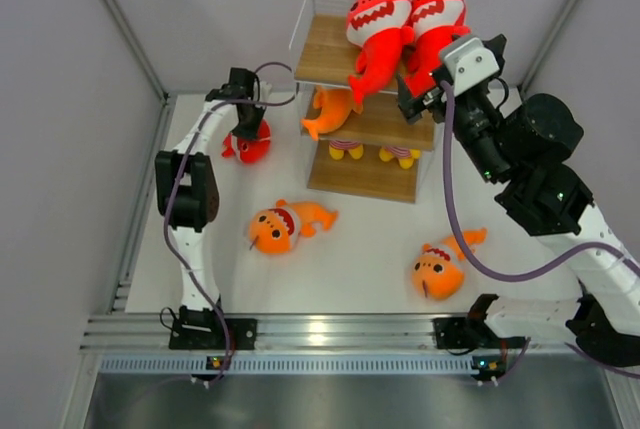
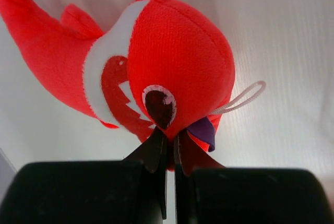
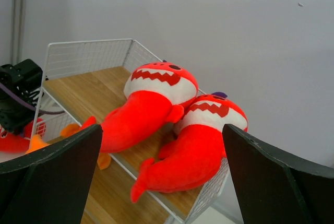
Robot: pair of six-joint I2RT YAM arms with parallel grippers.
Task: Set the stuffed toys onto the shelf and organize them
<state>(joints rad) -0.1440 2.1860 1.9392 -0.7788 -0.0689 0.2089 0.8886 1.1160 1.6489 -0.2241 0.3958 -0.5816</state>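
Observation:
Two red sharks (image 1: 378, 21) (image 1: 436, 19) lie side by side on the top board of the shelf (image 1: 322, 49). An orange fish (image 1: 330, 109) rests on the middle board. A third red shark (image 1: 250, 145) lies on the table left of the shelf, and my left gripper (image 1: 244, 121) is shut on it. In the left wrist view this gripper (image 2: 169, 139) pinches a fold of the shark (image 2: 177, 57) beside its eye. Two more orange fish (image 1: 285, 226) (image 1: 440, 271) lie on the table. My right gripper (image 1: 420, 99) hangs open just off the shelf's right front, holding nothing and facing both sharks (image 3: 156, 93) (image 3: 209, 130).
Two small yellow striped things (image 1: 347, 149) (image 1: 400, 156) sit on the shelf's lowest board. Grey walls close in the table at the back and sides. A metal rail (image 1: 320, 332) runs along the near edge at the arm bases.

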